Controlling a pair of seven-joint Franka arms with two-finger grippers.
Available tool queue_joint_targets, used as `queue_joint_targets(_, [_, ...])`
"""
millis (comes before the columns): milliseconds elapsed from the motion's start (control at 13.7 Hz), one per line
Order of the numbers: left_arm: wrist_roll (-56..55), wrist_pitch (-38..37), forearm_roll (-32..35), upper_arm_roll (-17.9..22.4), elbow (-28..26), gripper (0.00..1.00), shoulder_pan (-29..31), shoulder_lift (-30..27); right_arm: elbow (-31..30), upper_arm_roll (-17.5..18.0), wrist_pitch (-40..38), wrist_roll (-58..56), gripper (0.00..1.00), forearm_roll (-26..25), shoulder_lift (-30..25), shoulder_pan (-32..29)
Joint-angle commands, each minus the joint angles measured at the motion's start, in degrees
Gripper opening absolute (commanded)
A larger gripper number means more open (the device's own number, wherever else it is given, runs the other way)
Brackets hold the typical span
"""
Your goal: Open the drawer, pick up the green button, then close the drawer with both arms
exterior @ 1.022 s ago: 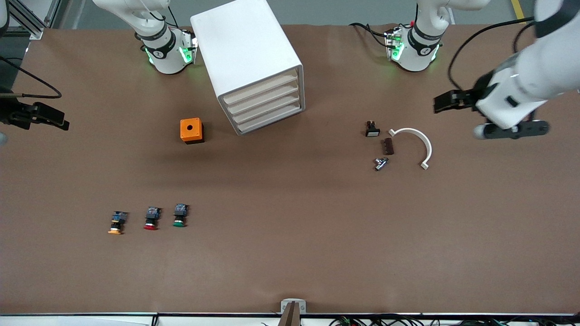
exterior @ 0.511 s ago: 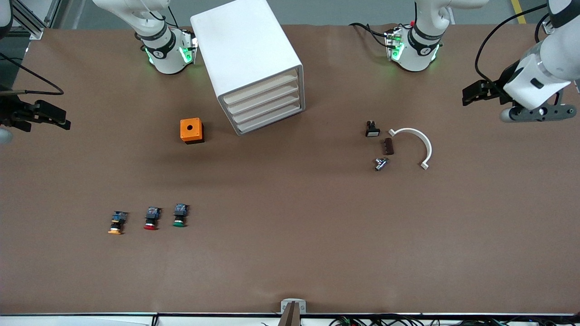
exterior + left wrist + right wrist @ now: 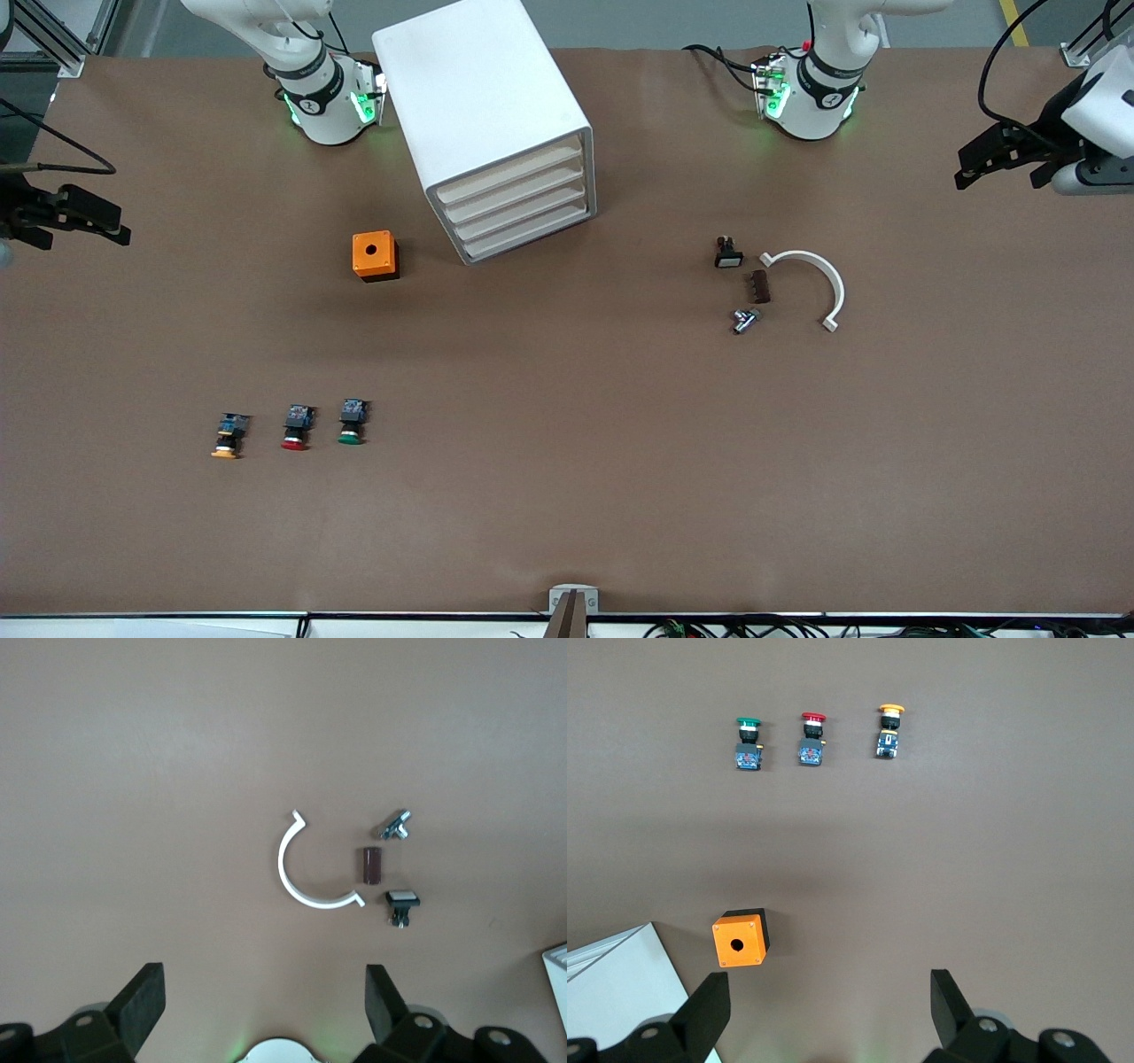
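The white cabinet (image 3: 483,106) stands at the back of the table with all four drawers shut; the bottommost drawer (image 3: 532,232) sits flush. The green-capped button (image 3: 352,423) lies on the table, nearer the front camera than the cabinet, and also shows in the right wrist view (image 3: 748,742). My left gripper (image 3: 967,167) is open and empty, in the air over the left arm's end of the table; its wrist view (image 3: 263,997) shows bare table between the fingers. My right gripper (image 3: 111,221) is open and empty over the right arm's end (image 3: 830,997).
A red-capped button (image 3: 296,428) and an orange-capped button (image 3: 229,437) lie beside the green one. An orange box (image 3: 375,256) sits beside the cabinet. A white curved clip (image 3: 815,279), a brown piece (image 3: 760,286), a metal part (image 3: 744,320) and a small black switch (image 3: 727,252) lie toward the left arm's end.
My left arm has swung outward toward its end of the table and away from the small parts. My right gripper has shifted slightly. The drawers and buttons have not moved.
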Motion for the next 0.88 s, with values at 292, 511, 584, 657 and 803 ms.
queue_joint_targets(292, [8.1,-0.6,1.2,0.2,4.4,0.99,2.9,1.3,-8.2,0.6,4.5,3.6,1.0,0.8,-7.3,0.0])
queue_joint_targets(511, [8.0,-1.0,0.5,0.1,9.2,0.99,2.8,4.0,-8.0,0.6,3.9,3.6,1.0,0.8,-7.5,0.0])
queue_joint_targets(584, [8.0,-2.5,0.4,0.1,11.3,0.99,2.3,4.9,-7.9,0.6,4.0,3.7,1.0,0.8,-7.5,0.0])
queue_joint_targets(657, [7.9,-3.2,0.4,-0.3,13.0,0.99,2.1,5.6,-7.9,0.6,4.2,3.6,1.0,0.8,-7.9,0.0])
queue_joint_targets(803, [6.1,-3.1,0.4,-0.8,13.8,0.99,2.0,6.0,-7.5,0.6,4.1,3.7,1.0,0.8,-8.2,0.0])
